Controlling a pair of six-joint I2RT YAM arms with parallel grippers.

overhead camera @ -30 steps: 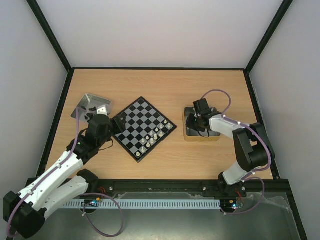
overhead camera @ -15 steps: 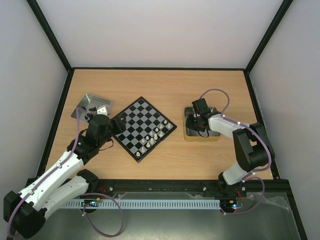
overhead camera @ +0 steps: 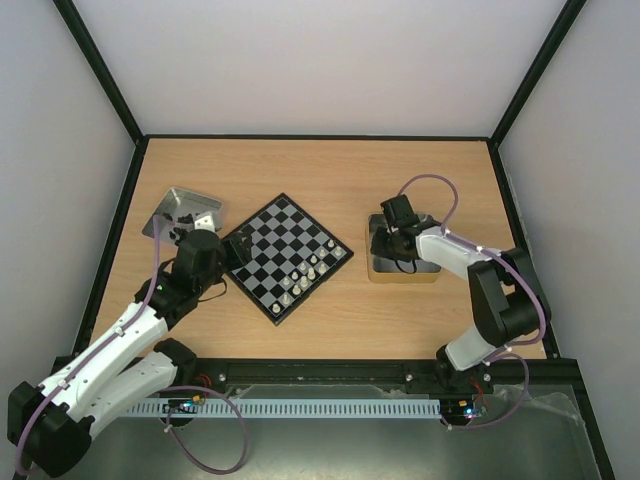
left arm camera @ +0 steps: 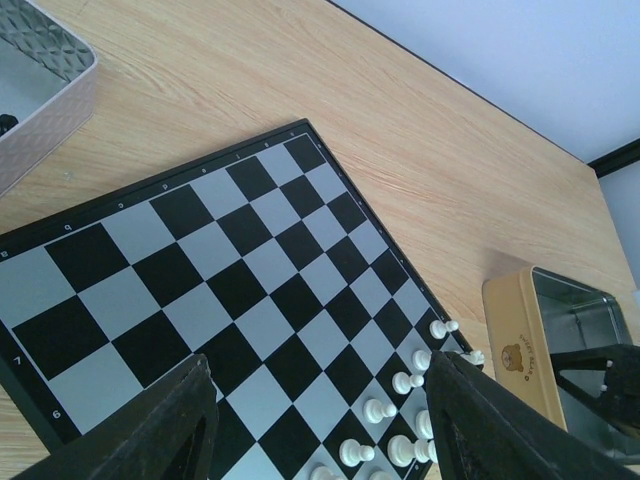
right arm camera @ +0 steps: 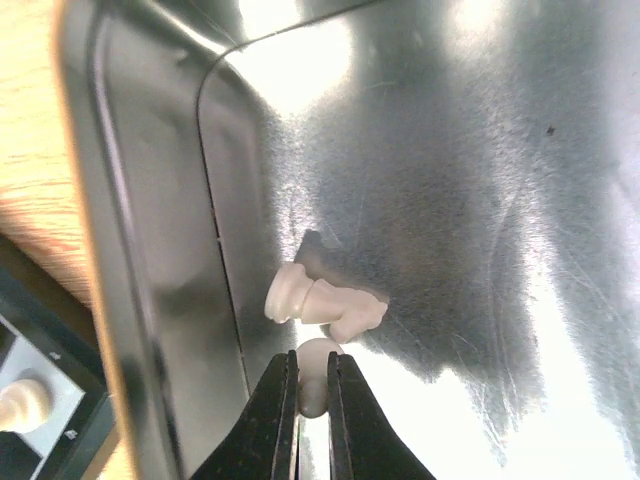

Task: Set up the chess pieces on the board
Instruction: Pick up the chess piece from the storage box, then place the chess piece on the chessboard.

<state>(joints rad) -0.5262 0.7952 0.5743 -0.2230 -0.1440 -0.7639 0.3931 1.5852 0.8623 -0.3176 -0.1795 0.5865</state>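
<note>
board (overhead camera: 288,257): centre of table (overhead camera: 330,170) | chess pieces (left arm camera: 378,409): on board's near-right squares | metal tray (overhead camera: 180,203): behind-left of board | tin (overhead camera: 400,276): right of board | lying piece (right arm camera: 325,303): in tin, by its wall | held piece (right arm camera: 315,380): in tin, between right gripper (right arm camera: 312,358) fingers, just beside lying piece

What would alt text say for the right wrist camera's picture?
The right gripper, two dark fingers, is shut on a small cream chess piece inside a shiny metal tin. A second piece lies on its side just beyond it; a corner of the chessboard shows at lower left.
</note>
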